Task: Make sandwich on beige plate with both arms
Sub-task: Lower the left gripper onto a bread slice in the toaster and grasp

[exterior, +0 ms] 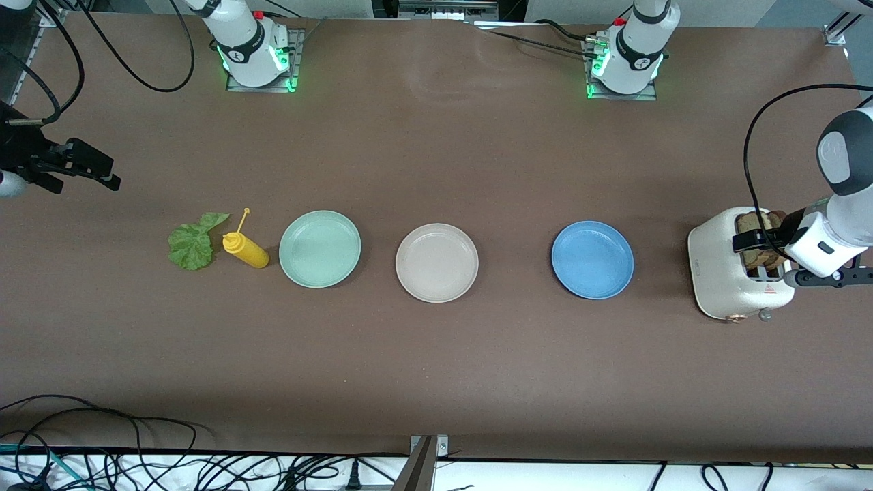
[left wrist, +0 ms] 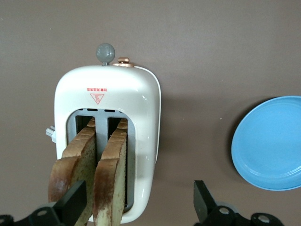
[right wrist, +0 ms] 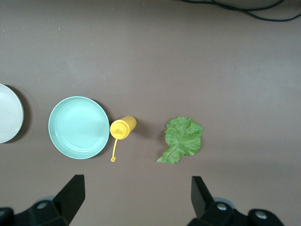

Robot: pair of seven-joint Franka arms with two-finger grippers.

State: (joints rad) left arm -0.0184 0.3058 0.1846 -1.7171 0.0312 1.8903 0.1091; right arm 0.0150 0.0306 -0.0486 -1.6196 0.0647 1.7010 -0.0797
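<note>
Brown matte table (exterior: 436,354), cables along the edge nearest the front camera, both arm bases bolted at the other long edge with green lights lit. Three plates in a row across the middle: mint-green plate (exterior: 320,248) toward the right arm's end, beige plate (exterior: 437,262) in the centre, bare, blue plate (exterior: 593,259) toward the left arm's end. Lettuce leaf (exterior: 193,243) flat on the table, just beside a yellow squeeze bottle (exterior: 246,250) with cap flipped open, bottle between leaf and mint-green plate. White toaster (exterior: 733,276) at the left arm's end, two bread slices (left wrist: 89,169) standing upright in its slots, tops poking out. Left gripper (left wrist: 138,207) hovering over the toaster, fingers spread wide, one finger tip right by the outer slice, contact unclear, nothing clamped. Right gripper (right wrist: 136,197) up in the air over the table near leaf and bottle, fingers wide apart, holding nothing.
</note>
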